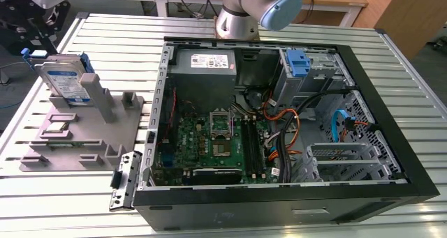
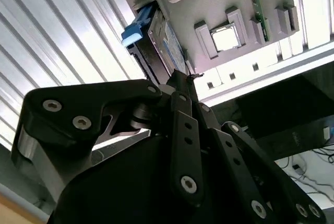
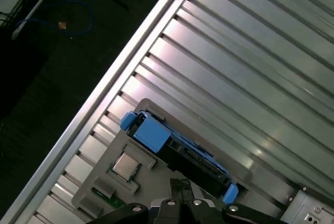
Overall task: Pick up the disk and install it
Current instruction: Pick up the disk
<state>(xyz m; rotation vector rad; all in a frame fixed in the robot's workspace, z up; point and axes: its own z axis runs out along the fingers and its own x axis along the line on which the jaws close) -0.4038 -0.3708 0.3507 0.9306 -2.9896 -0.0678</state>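
Approach step: hand (image 2: pixel 182 77), seemingly shut and empty, hovered over the disk (image 3: pixel 177 148) upright in its holder (image 1: pixel 104 133); grasping needed it opened and aligned.

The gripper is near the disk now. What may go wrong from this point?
1. The gripper looks shut close to the disk; lowered so, it could strike the disk's edge, not grasp it.
2. The disk stands upright in a grey holder; a tilted pull may jam it.
3. Cables crowd the case; they might snag the disk.
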